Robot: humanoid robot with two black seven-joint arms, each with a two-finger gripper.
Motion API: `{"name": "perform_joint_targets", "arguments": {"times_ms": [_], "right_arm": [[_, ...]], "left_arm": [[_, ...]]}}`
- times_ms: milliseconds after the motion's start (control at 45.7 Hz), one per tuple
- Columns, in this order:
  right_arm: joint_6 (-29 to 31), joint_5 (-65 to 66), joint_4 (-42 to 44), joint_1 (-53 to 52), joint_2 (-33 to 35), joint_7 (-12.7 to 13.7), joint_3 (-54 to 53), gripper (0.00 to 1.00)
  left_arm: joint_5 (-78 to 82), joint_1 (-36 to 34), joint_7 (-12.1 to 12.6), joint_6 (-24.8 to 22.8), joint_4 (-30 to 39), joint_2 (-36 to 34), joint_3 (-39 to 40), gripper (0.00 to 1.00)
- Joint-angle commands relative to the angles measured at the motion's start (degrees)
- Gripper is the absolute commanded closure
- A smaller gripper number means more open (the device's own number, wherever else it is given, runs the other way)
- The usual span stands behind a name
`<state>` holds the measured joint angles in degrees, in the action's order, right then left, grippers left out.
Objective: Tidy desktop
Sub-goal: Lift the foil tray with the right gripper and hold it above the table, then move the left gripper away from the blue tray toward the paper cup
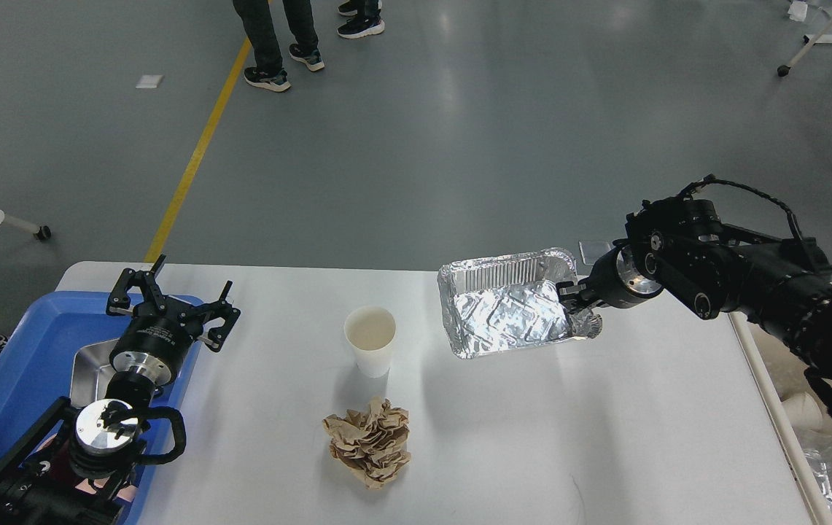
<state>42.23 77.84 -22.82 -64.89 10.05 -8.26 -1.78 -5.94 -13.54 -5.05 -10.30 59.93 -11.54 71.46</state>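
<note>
Across the lower part of the head view stretched the desktop (pixel 605 437), white-grey and smooth, running nearly from side to side. Near its middle stood a white paper cup (pixel 370 337), upright and open-topped, and just on the near side of that cup lay a crumpled wad of brown paper (pixel 370 440), the two close but apart. To the right of the cup, a foil tray (pixel 503 315) hung tilted above the desktop's far right part, and the right gripper (pixel 574 297) had its fingers clamped on the tray's crumpled right rim. Well to the left of the cup, the left gripper (pixel 168 308) hovered with its fingers spread wide, holding nothing, over the edge of a blue tray (pixel 14 372) at the desktop's left end. Inside that blue tray sat a steel pan (pixel 91 368), partly hidden by the arm.
</note>
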Motion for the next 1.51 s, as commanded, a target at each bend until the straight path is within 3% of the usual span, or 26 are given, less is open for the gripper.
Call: {"name": "perform_joint_targets", "arguments": {"times_ms": [0,547,679,832,919,1007,1160,1248,1357,1423,1445,1489], "right_arm": [[0.04,0.12,0.15,-0.15,-0.38,0.00,0.29,1.00],[-0.13,-0.06,0.06,-0.24,0.06,0.00,1.43,1.00],[-0.13,-0.06,0.15,-0.24,0.06,0.00,1.43,1.00],[-0.13,-0.06,0.15,-0.24,0.06,0.00,1.43,1.00],[-0.13,-0.06,0.15,-0.32,0.15,0.00,1.43,1.00],[-0.13,-0.06,0.15,-0.32,0.06,0.00,1.43,1.00],[-0.48,-0.06,0.15,-0.32,-0.12,0.00,1.43,1.00],[-0.57,-0.06,0.15,-0.32,-0.03,0.00,1.43,1.00],[-0.57,-0.06,0.15,-0.32,0.15,0.00,1.43,1.00],[-0.66,-0.06,0.15,-0.32,0.15,0.00,1.43,1.00],[-0.66,-0.06,0.15,-0.32,0.15,0.00,1.43,1.00],[-0.66,-0.06,0.15,-0.41,0.15,0.00,1.43,1.00]], "left_arm": [[0.05,-0.17,-0.05,0.11,0.01,-0.42,0.00,0.02],[6.82,-0.43,-0.67,-1.83,2.47,-2.26,-3.08,0.02],[6.73,-0.61,0.12,-1.30,2.56,-3.14,-2.90,0.03],[9.37,-0.70,-0.93,-1.48,2.64,-3.50,1.04,0.02],[10.76,-1.40,-2.07,0.19,2.56,-2.97,2.19,0.02],[18.57,-2.19,-3.74,5.72,2.73,-2.79,1.93,0.03],[27.03,-2.19,-11.91,12.67,5.36,1.51,1.75,0.03],[27.38,-2.37,-12.27,15.05,7.56,3.62,1.49,0.03],[27.12,-2.72,-9.64,13.99,9.14,3.45,0.79,0.03],[26.77,-3.51,-3.15,14.96,12.30,0.65,-2.89,0.04],[26.42,-3.51,1.57,16.00,13.88,-3.28,-6.91,0.04],[25.45,-3.68,3.98,16.98,15.12,-7.26,-10.80,0.05]]}}
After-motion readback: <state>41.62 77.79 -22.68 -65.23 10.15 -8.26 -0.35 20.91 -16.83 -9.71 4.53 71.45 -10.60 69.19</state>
